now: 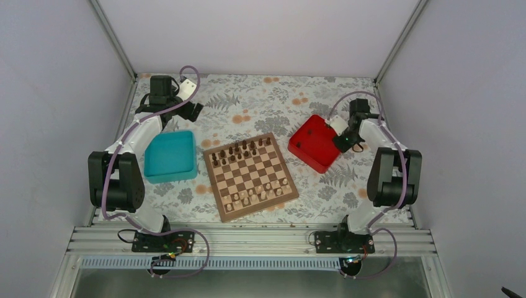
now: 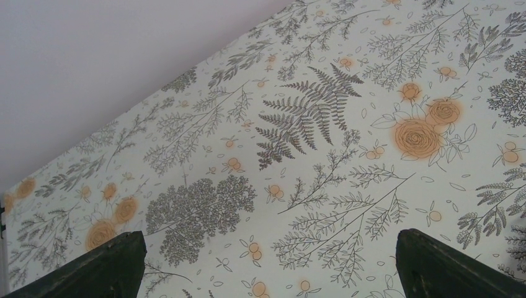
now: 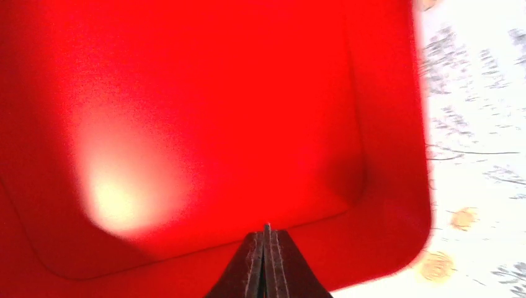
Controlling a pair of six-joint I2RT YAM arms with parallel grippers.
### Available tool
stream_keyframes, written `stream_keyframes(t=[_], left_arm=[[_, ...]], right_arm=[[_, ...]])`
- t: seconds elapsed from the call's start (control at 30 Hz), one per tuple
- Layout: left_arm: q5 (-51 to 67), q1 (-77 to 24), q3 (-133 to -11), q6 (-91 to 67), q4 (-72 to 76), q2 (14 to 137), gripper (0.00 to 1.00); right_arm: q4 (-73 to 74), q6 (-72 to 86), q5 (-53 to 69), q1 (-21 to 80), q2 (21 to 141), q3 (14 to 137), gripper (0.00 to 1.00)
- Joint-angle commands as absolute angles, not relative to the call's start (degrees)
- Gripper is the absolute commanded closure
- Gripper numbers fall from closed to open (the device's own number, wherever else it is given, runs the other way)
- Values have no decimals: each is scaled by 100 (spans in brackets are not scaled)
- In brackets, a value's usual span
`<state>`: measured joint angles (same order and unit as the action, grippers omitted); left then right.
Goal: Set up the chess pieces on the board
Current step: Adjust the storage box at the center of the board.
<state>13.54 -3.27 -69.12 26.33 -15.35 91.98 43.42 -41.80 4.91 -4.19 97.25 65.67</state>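
Above the blurred red tray [image 3: 387,239], right tool [image 3: 267,234] looks pressed together; left tool [image 2: 270,248] spread.

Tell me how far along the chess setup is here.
Done: dark pieces line the two far rows of the board, pale ones the near two; too small to count. In hand: nothing; right tool is shut, empty, over the red tray, which still shows two dark pieces; left tool is open over cloth. Left: probably those two pieces.
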Motion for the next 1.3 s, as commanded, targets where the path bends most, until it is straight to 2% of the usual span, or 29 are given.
stream_keyframes(t=[0.0, 0.17, 0.47, 0.9, 1.27], left_arm=[[1329, -353, -7102, 2637, -1558, 9246, 0], [1336, -361, -7112, 2637, -1558, 9289, 0], [1260, -368, -7089, 2637, -1503, 9245, 0], [1126, -365, -7055, 2637, -1434, 9219, 0], [1059, -361, -7021, 2675, -1399, 9135, 0]], right_arm=[[4160, -4122, 530, -448, 9192, 6624, 96], [3780, -4028, 518, -721, 9234, 6895, 96], [3701, -4154, 773, -713, 10486, 7874, 96], [4184, -4159, 837, 337, 11775, 9903, 96], [4185, -3997, 612, 932, 12503, 10595, 96]])
